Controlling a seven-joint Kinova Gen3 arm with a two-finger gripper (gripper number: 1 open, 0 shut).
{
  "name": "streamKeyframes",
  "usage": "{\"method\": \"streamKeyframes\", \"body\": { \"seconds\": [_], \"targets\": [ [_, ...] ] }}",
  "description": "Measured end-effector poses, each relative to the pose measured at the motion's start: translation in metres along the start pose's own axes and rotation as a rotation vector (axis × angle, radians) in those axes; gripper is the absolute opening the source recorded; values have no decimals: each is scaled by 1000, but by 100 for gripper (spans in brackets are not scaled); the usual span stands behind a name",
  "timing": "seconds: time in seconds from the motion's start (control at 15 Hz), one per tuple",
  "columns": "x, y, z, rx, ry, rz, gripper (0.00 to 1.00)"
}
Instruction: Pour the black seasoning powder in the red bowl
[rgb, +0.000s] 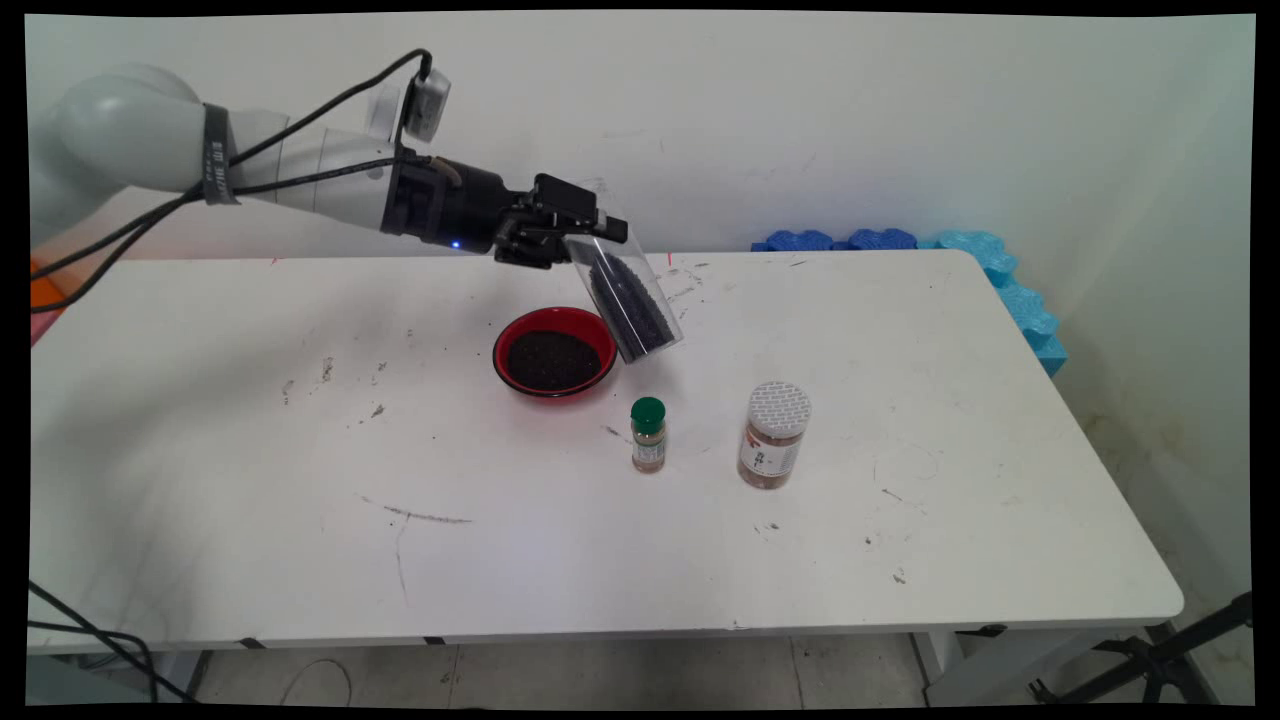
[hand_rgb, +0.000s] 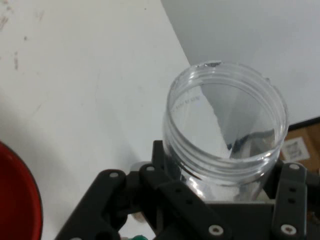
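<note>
**Clear jar of dark grains being held tilted beside the red bowl**

Clear jar is being held in the air by the black gripper, whose fingers are being kept closed around the jar's upper part near its open mouth. The jar is being carried tilted, its mouth toward the upper left and its base hanging lower right, with dark grains gathered in the lower end. Its base is being seen just at the right rim of the red bowl, which is filled with the same dark grains and is resting on the white table.

In the hand view, the jar's open threaded mouth is being shown empty between the fingers, and the bowl's red edge is being glimpsed at lower left.

Nearer the camera, a small green-capped spice bottle and a larger white-lidded spice jar are being left upright, apart from each other. Blue foam pieces are being seen at the table's far right corner.
</note>
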Motion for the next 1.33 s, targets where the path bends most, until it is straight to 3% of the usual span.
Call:
{"method": "streamKeyframes", "body": {
  "seconds": [0.27,0.53,1.0,1.33],
  "targets": [
    [0,10,-3,-6,-7,180,0],
    [-1,22,-8,-21,9,408,0],
    [-13,38,-18,-10,-17,831,0],
    [-17,51,-30,8,3,1003,0]
  ]
}}
